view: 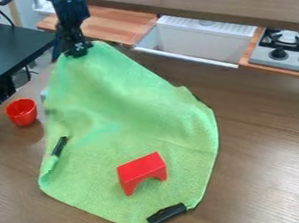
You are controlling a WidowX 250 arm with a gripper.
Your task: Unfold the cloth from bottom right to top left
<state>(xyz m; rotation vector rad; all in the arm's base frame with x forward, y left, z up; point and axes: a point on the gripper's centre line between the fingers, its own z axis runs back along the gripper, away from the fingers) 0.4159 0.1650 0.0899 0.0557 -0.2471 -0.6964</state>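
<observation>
Brown tabletop (269, 136) is covered at centre by the green cloth (111, 102), its raised corner clenched in the gripper (79, 51) at 11 o'clock. Unfolding is judged nearly complete: most cloth is opened out, a red block (138, 169) borne toward 6 o'clock. Lowering, flattening and release are left to be done.

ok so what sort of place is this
Probably a toy kitchen mock-up in a robot lab: a stove top, a white sink and a black robot arm over the brown table.
</observation>
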